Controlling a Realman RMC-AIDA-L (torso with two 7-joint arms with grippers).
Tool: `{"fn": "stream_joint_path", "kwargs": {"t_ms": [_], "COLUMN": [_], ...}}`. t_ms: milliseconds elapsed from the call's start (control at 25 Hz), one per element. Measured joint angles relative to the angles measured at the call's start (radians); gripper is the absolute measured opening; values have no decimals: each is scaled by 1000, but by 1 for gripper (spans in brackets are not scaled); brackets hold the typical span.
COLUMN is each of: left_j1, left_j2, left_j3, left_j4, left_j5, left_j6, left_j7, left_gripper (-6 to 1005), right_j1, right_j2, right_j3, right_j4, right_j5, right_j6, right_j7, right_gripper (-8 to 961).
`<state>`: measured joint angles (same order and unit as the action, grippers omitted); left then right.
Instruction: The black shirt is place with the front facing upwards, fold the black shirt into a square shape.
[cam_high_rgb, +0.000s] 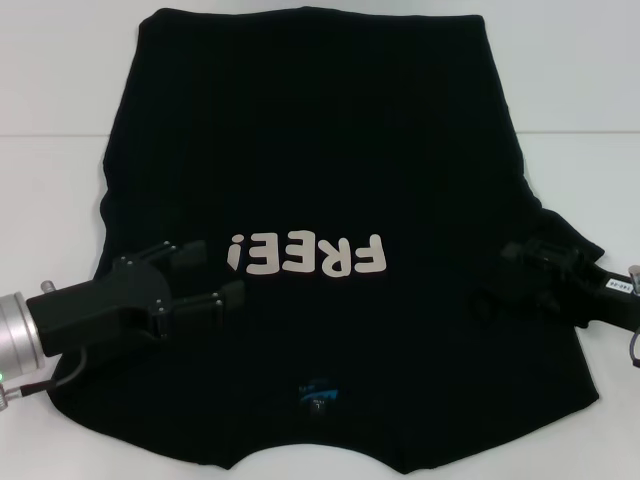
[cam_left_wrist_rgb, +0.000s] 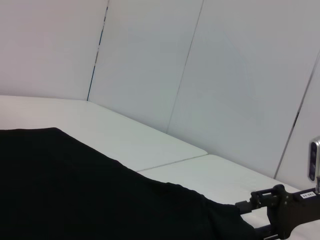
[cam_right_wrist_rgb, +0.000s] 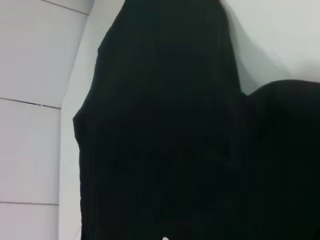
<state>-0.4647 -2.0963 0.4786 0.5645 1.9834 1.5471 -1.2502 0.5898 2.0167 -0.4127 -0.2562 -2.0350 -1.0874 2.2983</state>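
Note:
The black shirt (cam_high_rgb: 320, 150) lies spread flat on the white table (cam_high_rgb: 60, 80), front up. Its cream "FREE!" lettering (cam_high_rgb: 305, 255) reads upside down from the head view, and the small blue neck label (cam_high_rgb: 318, 392) sits at the near edge. My left gripper (cam_high_rgb: 205, 275) hovers open over the shirt's left chest, just left of the lettering. My right gripper (cam_high_rgb: 497, 275) is over the shirt's right side at the same depth, with its fingers apart. The left wrist view shows the shirt (cam_left_wrist_rgb: 75, 190) and the right gripper (cam_left_wrist_rgb: 257, 215) beyond it. Black cloth (cam_right_wrist_rgb: 165, 125) covers most of the right wrist view.
Bare white table surrounds the shirt on the left, right and far sides. A seam (cam_high_rgb: 580, 132) crosses the tabletop at the far right. Pale wall panels (cam_left_wrist_rgb: 225, 90) stand behind the table. The shirt's collar end stops short of the table's near edge.

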Motion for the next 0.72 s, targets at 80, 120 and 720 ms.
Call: {"fn": "stream_joint_path", "kwargs": {"t_ms": [80, 120, 720], "left_j1": [0, 0, 5], "left_j2": [0, 1, 3], "left_j3": [0, 0, 0], "left_j4": [0, 0, 0], "left_j5": [0, 0, 0], "left_j6": [0, 0, -1], "left_j7": [0, 0, -1], "left_gripper": [908, 908, 908], "right_j1": [5, 9, 163], "right_j2": [2, 2, 28], "right_j3": [0, 1, -49], "right_j4": [-4, -6, -10], "right_j5": [2, 3, -1], "right_j6": [0, 0, 74], "right_j7": [0, -1, -58], "right_gripper": [733, 733, 733]}}
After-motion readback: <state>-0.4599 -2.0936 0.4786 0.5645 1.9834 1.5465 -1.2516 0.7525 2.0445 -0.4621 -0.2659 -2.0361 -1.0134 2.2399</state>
